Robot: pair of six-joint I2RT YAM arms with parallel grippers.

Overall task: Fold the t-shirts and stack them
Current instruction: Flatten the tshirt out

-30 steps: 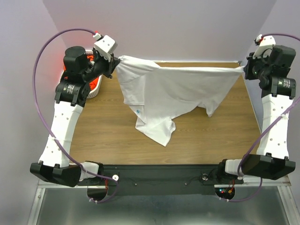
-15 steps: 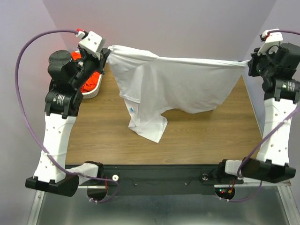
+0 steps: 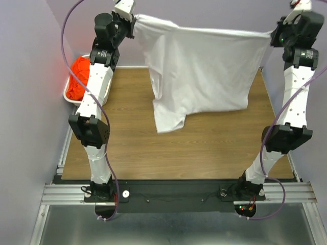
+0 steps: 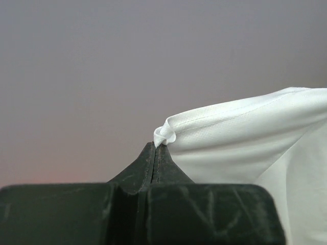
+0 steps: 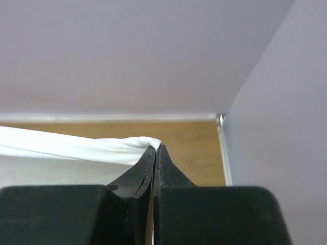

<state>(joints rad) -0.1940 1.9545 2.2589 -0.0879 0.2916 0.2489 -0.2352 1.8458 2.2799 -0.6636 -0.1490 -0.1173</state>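
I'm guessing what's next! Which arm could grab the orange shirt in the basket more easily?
Probably the left: the crumpled orange-red cloth t-shirt lies in the white slotted plastic basket beside that arm. First, the left end effector and right end effector must set down the plain white cloth t-shirt they hold.

In the top view both my wrists are clipped by the frame's edge, at eleven and one o'clock. There the tips of my left gripper and right gripper can be made out. The white t-shirt hanging between them hides the far strip of the table. My left arm covers part of the orange-red t-shirt and much of the basket. My left wrist view cuts the cloth off at three o'clock, my right wrist view at nine. The pinched bits, perhaps shoulder corners, are buried between my fingers.
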